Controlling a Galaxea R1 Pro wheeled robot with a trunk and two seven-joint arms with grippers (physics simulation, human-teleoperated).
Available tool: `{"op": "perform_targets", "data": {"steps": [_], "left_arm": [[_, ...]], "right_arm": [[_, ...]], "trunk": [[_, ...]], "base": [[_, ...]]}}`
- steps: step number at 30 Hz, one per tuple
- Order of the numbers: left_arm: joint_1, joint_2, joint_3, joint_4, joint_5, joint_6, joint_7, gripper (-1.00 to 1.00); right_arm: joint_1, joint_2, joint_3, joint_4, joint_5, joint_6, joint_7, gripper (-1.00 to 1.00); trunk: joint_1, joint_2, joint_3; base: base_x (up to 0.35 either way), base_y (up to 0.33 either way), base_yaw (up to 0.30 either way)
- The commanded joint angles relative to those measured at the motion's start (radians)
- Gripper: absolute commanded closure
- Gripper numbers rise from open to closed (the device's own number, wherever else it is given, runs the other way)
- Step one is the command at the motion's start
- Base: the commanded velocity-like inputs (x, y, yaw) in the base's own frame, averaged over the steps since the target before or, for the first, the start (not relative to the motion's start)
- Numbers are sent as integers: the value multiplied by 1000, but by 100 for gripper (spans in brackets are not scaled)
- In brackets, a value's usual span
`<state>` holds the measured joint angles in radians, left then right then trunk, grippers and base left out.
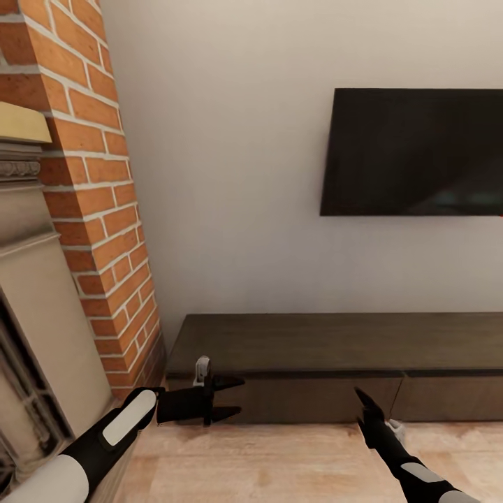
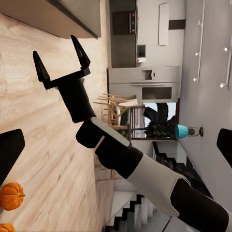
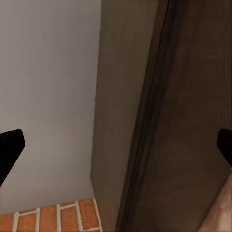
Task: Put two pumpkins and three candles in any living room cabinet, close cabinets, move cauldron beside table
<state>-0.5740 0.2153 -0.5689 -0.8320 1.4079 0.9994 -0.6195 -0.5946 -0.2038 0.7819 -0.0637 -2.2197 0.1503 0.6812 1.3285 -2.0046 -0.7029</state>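
The cabinet (image 1: 314,349) is a long, low dark brown unit against the wall, and both of its drawer fronts sit flush. My left gripper (image 1: 240,397) hangs open in front of the cabinet's left end, a little above the floor. My right gripper (image 1: 362,399) is near the seam between the two drawers; the left wrist view shows that gripper (image 2: 60,58) open and empty. Two orange pumpkins (image 2: 10,195) (image 2: 6,227) lie on the wooden floor, behind my right arm. The right wrist view looks along the cabinet's top (image 3: 193,96) toward the wall. The candles and the cauldron are out of view.
A red brick chimney column (image 1: 105,209) and a stone fireplace surround (image 1: 42,307) stand close on my left. A black TV (image 1: 412,150) hangs above the cabinet. Wooden floor (image 1: 279,461) runs beneath both arms. Wooden chairs (image 2: 113,104) and stairs (image 2: 130,208) lie far behind.
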Motion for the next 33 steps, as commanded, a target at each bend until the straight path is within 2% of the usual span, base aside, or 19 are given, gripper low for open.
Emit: {"op": "perform_targets", "data": {"steps": [1,10,25,33], "left_arm": [[-1,1,-3,1,-1,0,-6,-100],[-1,1,-3,1,-1,0,-6,-100],[-1,5,-2,-1,6,1,-8,-100],[-1,4,-3,-1,5,1,-18,-100]], "right_arm": [[-1,0,5,1,-11,8,3,-100],[-1,0,5,1,-10,8,2,-100],[-1,-1,5,1,-11,8,3,-100],[-1,-3,6,-4,-11,19,40,-100]], "trunk": [[0,0,-1],[0,0,-1],[0,0,-1],[31,-56,-26]], "base": [[329,-13,0],[299,-70,0],[19,-8,0],[0,0,0]]}}
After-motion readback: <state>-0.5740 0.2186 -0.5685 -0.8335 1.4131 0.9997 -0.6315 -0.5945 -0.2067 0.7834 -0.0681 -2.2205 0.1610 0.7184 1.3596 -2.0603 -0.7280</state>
